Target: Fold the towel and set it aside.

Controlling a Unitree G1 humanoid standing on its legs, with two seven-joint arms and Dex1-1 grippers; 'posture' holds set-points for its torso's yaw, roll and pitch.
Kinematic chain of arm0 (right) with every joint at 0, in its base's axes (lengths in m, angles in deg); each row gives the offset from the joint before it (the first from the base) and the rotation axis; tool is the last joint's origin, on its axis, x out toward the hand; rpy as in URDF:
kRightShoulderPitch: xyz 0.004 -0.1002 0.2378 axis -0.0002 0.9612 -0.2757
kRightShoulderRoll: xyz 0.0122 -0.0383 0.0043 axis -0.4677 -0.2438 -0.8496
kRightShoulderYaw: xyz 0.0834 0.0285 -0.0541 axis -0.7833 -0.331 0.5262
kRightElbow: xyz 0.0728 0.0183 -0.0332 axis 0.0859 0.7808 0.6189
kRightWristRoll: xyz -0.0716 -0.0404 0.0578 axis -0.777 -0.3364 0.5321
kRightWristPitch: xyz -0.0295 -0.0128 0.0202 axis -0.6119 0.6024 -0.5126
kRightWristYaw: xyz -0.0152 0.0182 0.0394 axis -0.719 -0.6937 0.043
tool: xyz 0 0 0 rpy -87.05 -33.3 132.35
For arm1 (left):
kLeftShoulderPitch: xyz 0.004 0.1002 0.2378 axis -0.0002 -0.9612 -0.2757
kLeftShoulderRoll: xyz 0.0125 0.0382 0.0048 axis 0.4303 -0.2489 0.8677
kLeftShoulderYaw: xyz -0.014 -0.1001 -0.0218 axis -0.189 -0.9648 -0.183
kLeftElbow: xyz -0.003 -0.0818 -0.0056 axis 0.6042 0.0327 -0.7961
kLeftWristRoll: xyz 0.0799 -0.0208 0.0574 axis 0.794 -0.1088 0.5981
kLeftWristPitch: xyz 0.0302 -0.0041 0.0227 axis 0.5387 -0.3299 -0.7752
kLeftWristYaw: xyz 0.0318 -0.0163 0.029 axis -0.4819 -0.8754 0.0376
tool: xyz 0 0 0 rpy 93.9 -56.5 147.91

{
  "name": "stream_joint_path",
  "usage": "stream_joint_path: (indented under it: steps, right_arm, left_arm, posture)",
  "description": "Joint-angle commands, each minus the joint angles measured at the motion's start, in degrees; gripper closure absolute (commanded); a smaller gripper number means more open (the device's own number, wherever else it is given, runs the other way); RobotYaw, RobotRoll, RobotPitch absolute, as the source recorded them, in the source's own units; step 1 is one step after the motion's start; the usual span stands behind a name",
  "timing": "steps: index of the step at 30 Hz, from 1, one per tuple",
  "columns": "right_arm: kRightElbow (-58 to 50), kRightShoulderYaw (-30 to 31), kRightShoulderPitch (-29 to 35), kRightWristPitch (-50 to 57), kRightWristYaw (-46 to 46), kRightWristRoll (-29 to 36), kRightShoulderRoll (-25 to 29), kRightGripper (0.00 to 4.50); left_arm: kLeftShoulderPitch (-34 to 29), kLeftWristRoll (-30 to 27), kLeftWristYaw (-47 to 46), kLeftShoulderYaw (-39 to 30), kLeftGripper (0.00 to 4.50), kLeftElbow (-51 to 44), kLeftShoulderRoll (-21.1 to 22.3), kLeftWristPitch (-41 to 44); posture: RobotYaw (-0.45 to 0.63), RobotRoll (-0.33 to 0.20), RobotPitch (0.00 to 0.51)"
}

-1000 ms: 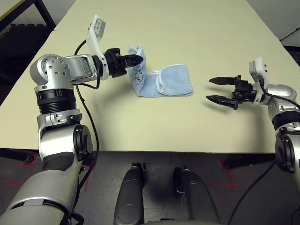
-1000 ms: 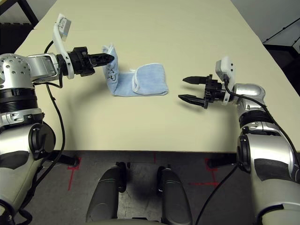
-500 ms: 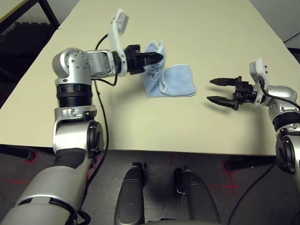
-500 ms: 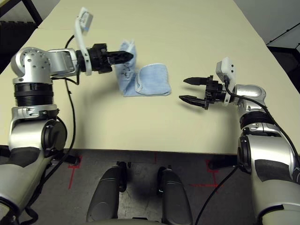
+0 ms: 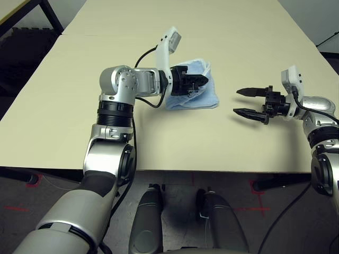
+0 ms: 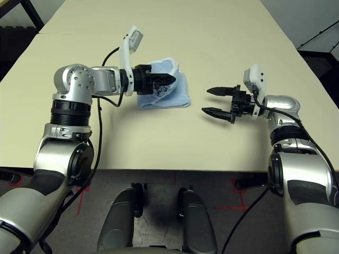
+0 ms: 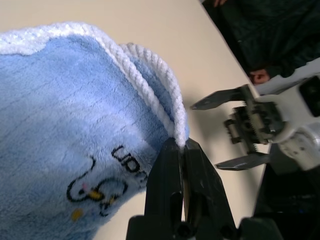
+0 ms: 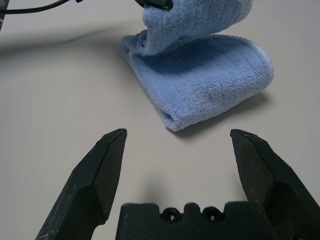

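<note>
— Where's the towel (image 5: 197,91) sitting?

— On the cream table (image 5: 175,132), about the middle of it, between the two arms. It's light blue with white stitched edging. The bottom part lies folded flat on the table, and the upper flap is lifted over it.

— Lifted by what?

— The left gripper (image 7: 181,146). Its two black fingers are pinched tight together on the white edging at a corner of the towel, holding that flap just above the folded part. There's a small dark scribble on the raised face, with some lettering beside it that I can't read.

— And the other one?

— The right gripper (image 8: 176,137) is off to the right of the towel, well apart from it, hanging above the table with its fingers spread wide and nothing between them. It points toward the towel's rolled fold.

— Any bins or trays around?

— I see none, just the table.

— Anything you can't make out?

— The left gripper and its wrist cover the left and middle of the towel, so how the layers stack there I can't tell. Beyond the towel, past the table's far edge, it's all dark; there's part of a hand (image 7: 260,76) at that edge and little else.
</note>
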Motion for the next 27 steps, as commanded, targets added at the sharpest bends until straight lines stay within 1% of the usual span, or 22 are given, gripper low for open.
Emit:
stream_joint_path:
  steps: [1, 5, 13, 16, 22, 25, 27]
  right_arm:
    - [-0.72, -0.08, 0.92, -0.58, -0.10, -0.44, 0.73, 0.00]
    - [-0.70, 0.02, 0.96, -0.65, -0.21, -0.58, 0.65, 0.00]
    - [-0.76, 0.11, 1.11, -0.68, -0.18, -0.64, 0.63, 0.00]
    - [-0.78, 0.12, 1.18, -0.69, -0.18, -0.64, 0.63, 0.00]
    - [-0.83, 0.23, 1.24, -0.73, -0.21, -0.75, 0.60, 0.00]
    - [-0.83, 0.29, 1.26, -0.76, -0.30, -0.84, 0.56, 0.00]
    - [-0.82, 0.33, 1.22, -0.72, -0.38, -0.90, 0.55, 0.00]
  left_arm:
    - [0.32, 1.62, 0.42, 1.37, 4.48, 1.36, -1.41, -1.41]
    - [0.94, 1.87, 0.88, 1.31, 4.48, 1.98, -2.54, -1.74]
    - [1.12, 1.30, 2.71, 2.09, 4.48, 0.11, -3.95, 0.71]
    - [0.66, 1.92, 2.99, 2.73, 4.48, 0.32, -4.04, 0.23]
    - [0.62, 4.09, 2.94, 3.68, 4.48, 3.31, -4.86, -3.41]
    - [0.82, 4.63, 2.72, 3.49, 3.78, 4.20, -5.64, -4.59]
    - [0.86, 4.65, 2.73, 3.40, 3.06, 3.99, -6.13, -4.65]
  posture:
    - [0.07, 0.000, 0.159]
    - [0.07, 0.000, 0.159]
    - [0.07, 0.000, 0.163]
    - [0.07, 0.000, 0.163]
    - [0.06, 0.000, 0.164]
    - [0.06, 0.000, 0.164]
    - [0.07, 0.000, 0.163]
